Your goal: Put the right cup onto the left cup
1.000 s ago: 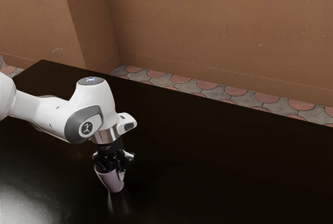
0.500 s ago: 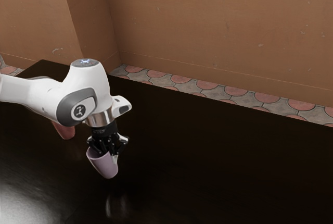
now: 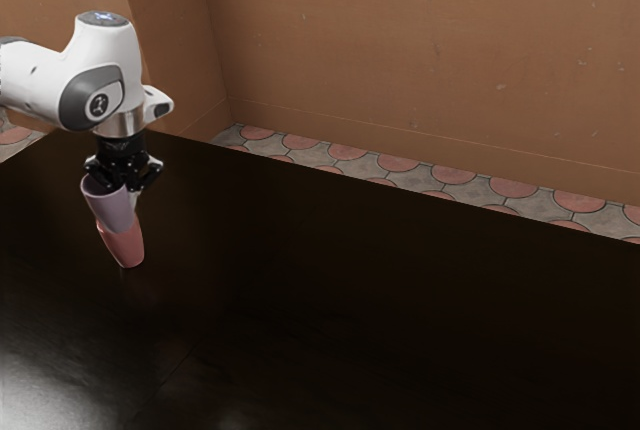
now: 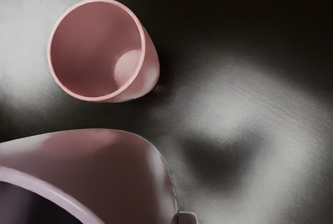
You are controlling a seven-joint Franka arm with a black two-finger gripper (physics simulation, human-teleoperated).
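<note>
Clenched on lilac cup [image 3: 112, 210] with gripper [image 3: 128, 194]; held higher than, and beside, upright pink cup [image 3: 125, 246].

Your lilac cup [image 3: 106, 206] is plain, and your salmon-pink cup [image 3: 124, 245] deepens to dusky rose inside, with a paler pink base. You have a near-black surface [image 3: 350, 310] with whitish-grey sheen, a brownish-orange wall [image 3: 400, 50], and a floor [image 3: 345, 152] patterned in rounded pink and grey shapes. Your arm [image 3: 110, 48] is white and grey, your tool [image 3: 124, 190] black.
</note>
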